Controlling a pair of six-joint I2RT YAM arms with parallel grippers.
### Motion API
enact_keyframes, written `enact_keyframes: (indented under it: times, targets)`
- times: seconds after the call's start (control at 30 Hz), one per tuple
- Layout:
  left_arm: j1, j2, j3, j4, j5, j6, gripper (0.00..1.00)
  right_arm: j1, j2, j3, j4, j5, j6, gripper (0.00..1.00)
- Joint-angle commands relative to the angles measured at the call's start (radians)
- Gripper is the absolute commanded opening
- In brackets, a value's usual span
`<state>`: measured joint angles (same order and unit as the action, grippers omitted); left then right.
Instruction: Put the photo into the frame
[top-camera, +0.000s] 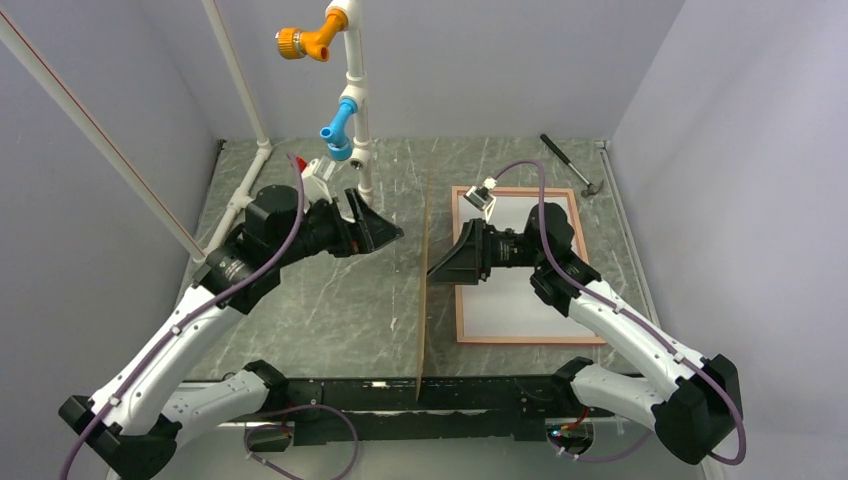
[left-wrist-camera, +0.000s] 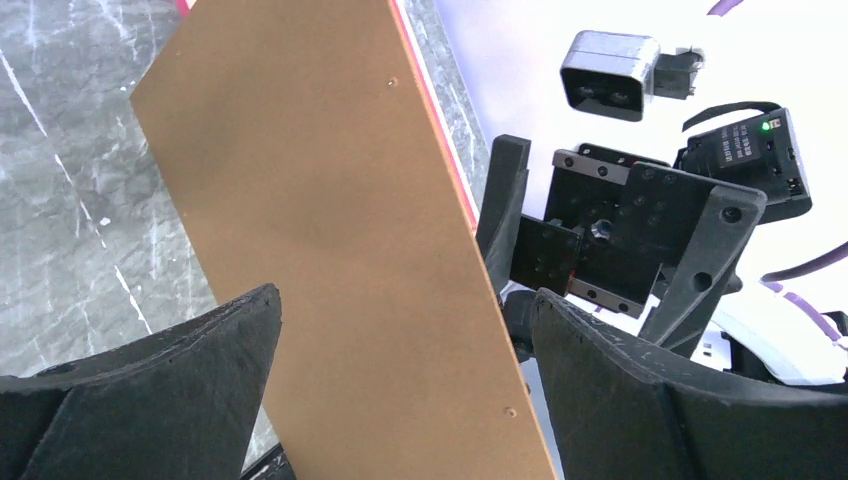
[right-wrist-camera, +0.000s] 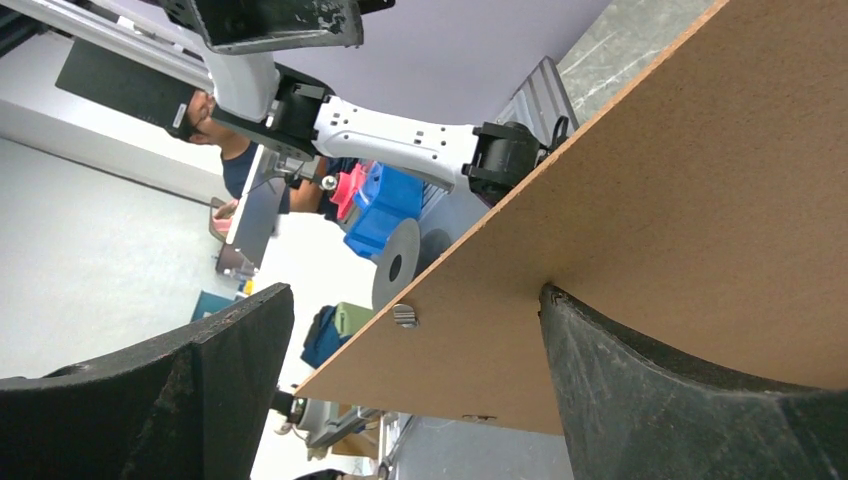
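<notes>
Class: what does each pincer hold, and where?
Nothing is gripped: left pincer and right pincer both stand open; the brown panel stands on edge between them.

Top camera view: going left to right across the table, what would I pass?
Left end effector → brown board standing on its edge → right end effector → frame lying flat on the table.
</notes>
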<state>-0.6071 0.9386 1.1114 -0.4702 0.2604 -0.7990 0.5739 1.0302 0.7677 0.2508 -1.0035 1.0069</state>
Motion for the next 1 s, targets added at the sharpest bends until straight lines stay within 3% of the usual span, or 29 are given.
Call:
enact_keyframes:
  times: [0.0, 0.4, 0.6, 0.73, 0.97]
  targets:
    - [0.004, 0.064, 0.083, -0.067, 0.063, 0.048, 0.98, 0.013, 0.009, 0.026, 0.09, 0.009, 0.007, 0.95]
    - [0.006, 0.106, 0.068, -0.092, 0.092, 0.042, 0.96, 0.077, 0.084, 0.034, 0.123, 0.039, 0.009, 0.95]
    - [0.005, 0.11, 0.052, -0.084, 0.107, 0.051, 0.94, 0.075, 0.077, 0.047, 0.032, 0.057, -0.049, 0.95]
    - [0.004, 0.126, 0.064, -0.146, 0.076, 0.078, 0.88, 0.074, 0.07, 0.06, -0.062, 0.086, -0.105, 0.95]
    - [0.004, 0.121, 0.084, -0.253, -0.013, 0.128, 0.68, 0.053, 0.058, 0.1, -0.301, 0.159, -0.251, 0.94]
